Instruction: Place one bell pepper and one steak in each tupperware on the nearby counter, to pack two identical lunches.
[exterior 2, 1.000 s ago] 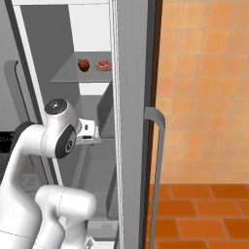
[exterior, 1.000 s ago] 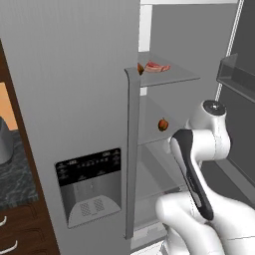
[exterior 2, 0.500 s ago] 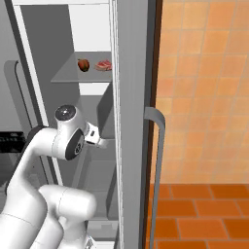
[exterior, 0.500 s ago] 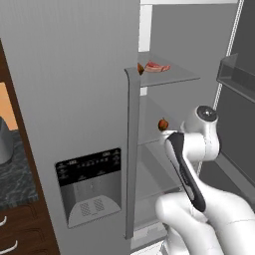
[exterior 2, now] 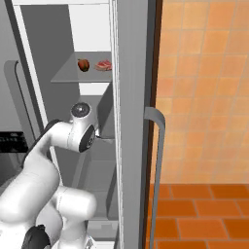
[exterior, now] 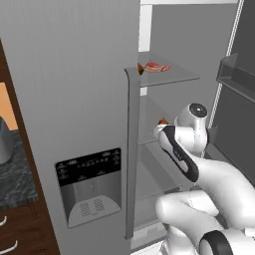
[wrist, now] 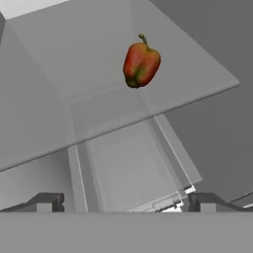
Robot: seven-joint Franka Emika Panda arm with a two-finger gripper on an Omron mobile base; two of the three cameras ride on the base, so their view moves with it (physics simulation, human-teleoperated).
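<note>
- Bench (exterior: 12, 179): black marbled worktop at the far left of the left base view, over brown drawers; no tupperware can be made out on the part that shows
- Fridge door (exterior: 74, 99): grey, shut, with a dispenser panel (exterior: 89, 184) carrying small pale marks too fine to read; no brand or legible writing anywhere
- Upper shelf (exterior 2: 73, 75): carries one bell pepper (exterior 2: 83, 64) and one steak (exterior 2: 103, 65) just beside each other, the pepper to the left in the right base view
- Middle shelf (wrist: 197, 84): glass, carries a second bell pepper (wrist: 142, 64), orange-red, lying alone towards the front, its stem away from the camera
- Gripper (wrist: 126, 201): jaws spread wide, nothing between them, aimed into the fridge below and short of the middle-shelf pepper
- Step in hand, as judged: reaching for the middle-shelf pepper, with nothing packed yet
- Advice: raise the hand above the shelf's front edge before going in, centre the pepper between the fingers, close across its widest part; it is round and smooth, so a shallow pinch may let it roll or pop out
- Risk: fingertips catching the glass edge, or nudging the pepper further back
</note>
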